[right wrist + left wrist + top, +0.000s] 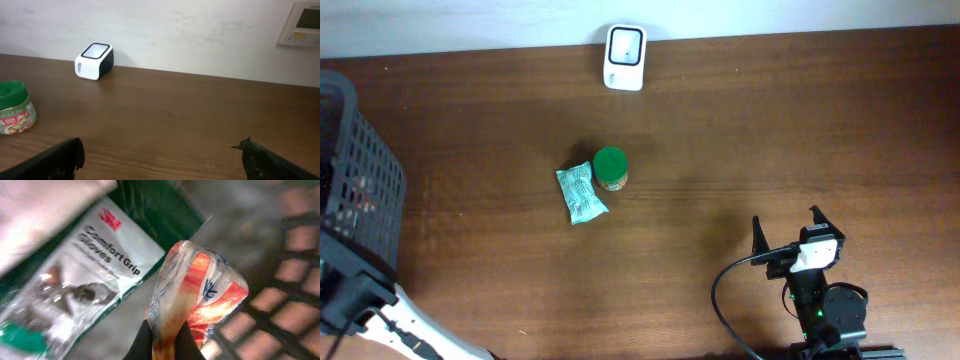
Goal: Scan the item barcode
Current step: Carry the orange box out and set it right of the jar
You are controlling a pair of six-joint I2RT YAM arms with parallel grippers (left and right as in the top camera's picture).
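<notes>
Looking down on the brown wooden bench (720, 130), I see the black plastic mesh basket (360, 190) at its left edge, and the left wrist view looks inside it. There lies a flat white-and-green 3M glove pack (85, 280). Just beside it is the task's thing, an orange-and-white crinkly film packet (200, 295), bunched at its lower end.

The left pincer (165, 339) is pressed together on that bunched end, its 2 fingers nipping the film from either side. I judge the packet light, soft and slippery. A pinch on loose film may slide or let the contents sag, so a hold nearer a sealed seam would be surer, with the barcode face left uncovered. I cannot see the barcode.

The white box-shaped scanner (624, 57) stands at the bench's far edge, well apart from the basket. A green-lidded jar (611, 168) and a teal sachet (581, 192) lie just beside each other mid-bench. The right pincer (788, 230) rests spread, holding nothing.
</notes>
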